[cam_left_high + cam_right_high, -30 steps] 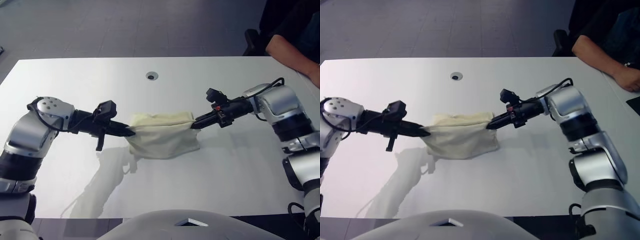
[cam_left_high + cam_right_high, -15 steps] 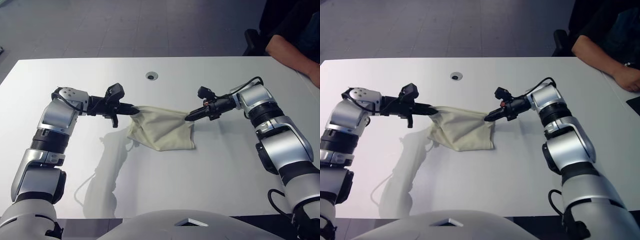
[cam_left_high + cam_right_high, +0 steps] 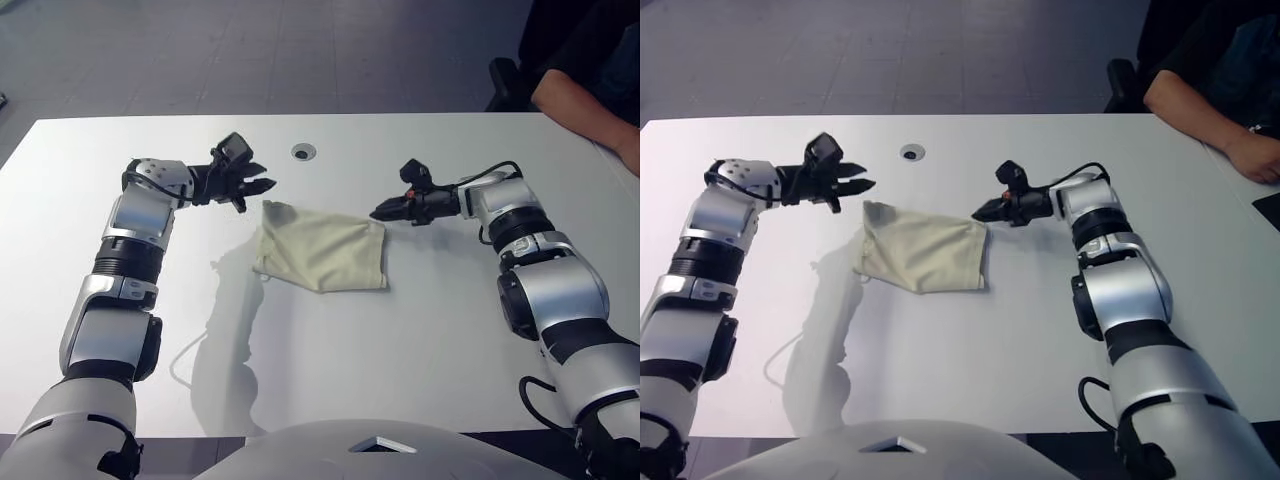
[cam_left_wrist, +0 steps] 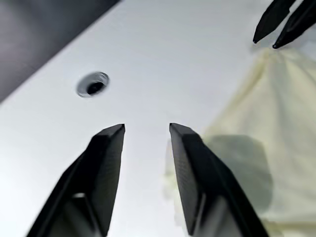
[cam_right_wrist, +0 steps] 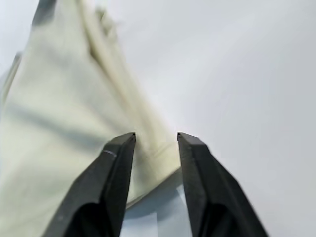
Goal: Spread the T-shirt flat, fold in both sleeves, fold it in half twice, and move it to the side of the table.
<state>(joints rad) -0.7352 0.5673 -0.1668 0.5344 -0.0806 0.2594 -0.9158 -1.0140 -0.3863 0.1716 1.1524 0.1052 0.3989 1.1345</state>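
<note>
T-shirt [image 3: 325, 253] | left tool [image 3: 265, 184] parted, near one corner | right tool [image 3: 378, 212] parted, at other corner

No legible text or markings.

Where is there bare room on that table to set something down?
Bare: the wide table strip between the T-shirt and the near edge, and the far-left corner. Crowded: the middle, where the open left claw and right claw sit by the T-shirt's far corners.
</note>
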